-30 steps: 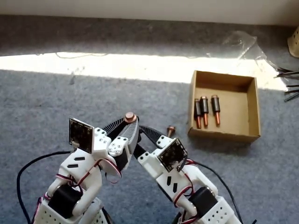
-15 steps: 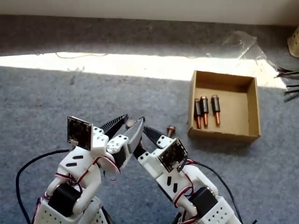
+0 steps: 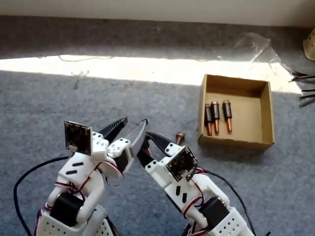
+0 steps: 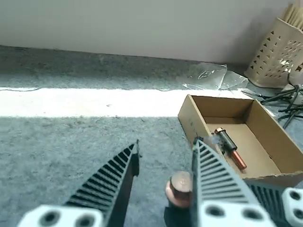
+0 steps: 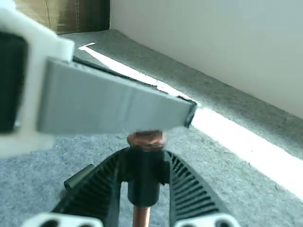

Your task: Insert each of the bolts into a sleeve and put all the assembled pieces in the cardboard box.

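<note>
Your right gripper is clamped round the short black cylindrical sleeve, with the copper-coloured metal bolt seated in it, at lower centre of the high view. The left gripper stands apart beside it. The piece looks small, rigid and light (smooth metal, likely slippery). Grip the sleeve's middle, not the thin shank, to carry it to the brown cardboard box at right.

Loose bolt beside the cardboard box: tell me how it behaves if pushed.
The loose bolt looks round and metal, so probably rigid and apt to roll. The carpet pile would likely slow it. Small beside the cardboard box, it is likely light.
</note>
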